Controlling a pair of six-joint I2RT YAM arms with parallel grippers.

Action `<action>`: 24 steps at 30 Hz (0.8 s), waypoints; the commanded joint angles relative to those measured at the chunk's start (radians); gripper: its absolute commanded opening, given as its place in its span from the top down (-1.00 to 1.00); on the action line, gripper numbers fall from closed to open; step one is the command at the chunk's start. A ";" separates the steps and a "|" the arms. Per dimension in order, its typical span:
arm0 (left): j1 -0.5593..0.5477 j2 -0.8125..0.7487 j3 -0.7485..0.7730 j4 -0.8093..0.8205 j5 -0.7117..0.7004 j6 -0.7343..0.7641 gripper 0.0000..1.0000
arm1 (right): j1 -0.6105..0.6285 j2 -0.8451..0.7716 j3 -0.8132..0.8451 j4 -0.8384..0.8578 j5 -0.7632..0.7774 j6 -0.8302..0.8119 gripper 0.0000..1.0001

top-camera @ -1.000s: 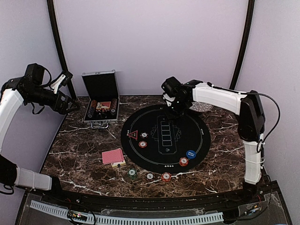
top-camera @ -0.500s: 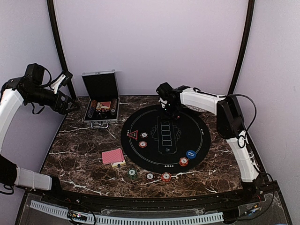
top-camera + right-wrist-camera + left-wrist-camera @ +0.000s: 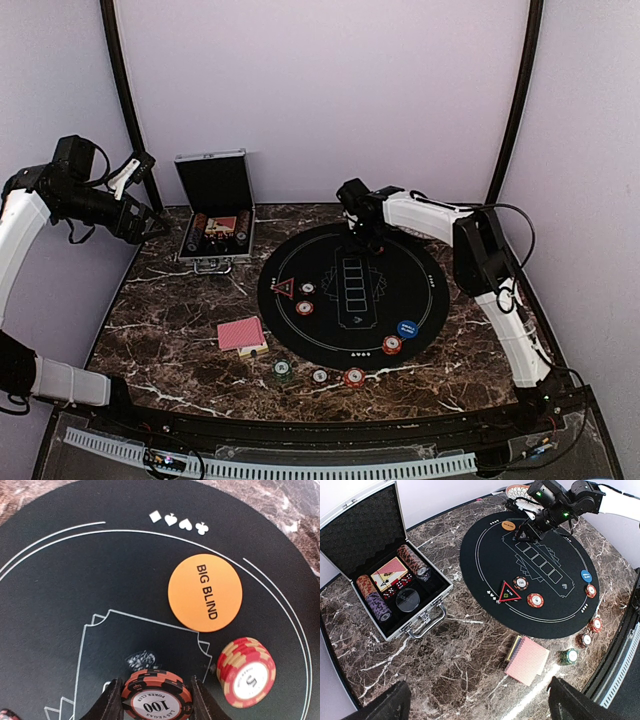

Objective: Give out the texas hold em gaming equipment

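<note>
I noted the right gripper [image 3: 156,707] grasping one black-red 100 chip [image 3: 151,692] at bottom centre; one orange BIG BLIND disc [image 3: 205,592] and one red chip stack [image 3: 246,672] lay to its right. The left gripper [image 3: 480,707] stood released.

Right wrist view: right fingers [image 3: 111,704] cut by bottom edge, only tips in frame. Between them black-and-red chip [image 3: 157,700], lower rim clipped. At bottom-left corner red chip [image 3: 4,714], almost all out of frame.

Top view: pinched chip hidden under wrist; orange disc [image 3: 205,592] not to be made out; case [image 3: 215,215] contents too small to tell; left arm [image 3: 20,225] runs off left edge.

Left wrist view: left fingers [image 3: 385,707] dark blurs at bottom corners, cut by edge; woven dish [image 3: 516,489] near top edge, partly behind right arm [image 3: 620,502].
</note>
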 commanded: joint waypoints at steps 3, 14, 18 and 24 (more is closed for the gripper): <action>-0.002 -0.013 0.027 -0.026 0.013 0.016 -0.98 | -0.006 0.038 0.051 0.009 0.006 0.008 0.25; -0.001 -0.014 0.027 -0.028 0.009 0.019 -0.98 | -0.003 0.019 0.048 0.031 0.035 0.012 -0.20; -0.002 -0.015 0.028 -0.028 0.008 0.019 -0.98 | 0.009 -0.012 0.044 0.033 0.048 0.009 -0.18; -0.002 -0.016 0.025 -0.031 0.004 0.021 -0.98 | 0.088 -0.149 -0.079 0.066 0.071 -0.018 -0.14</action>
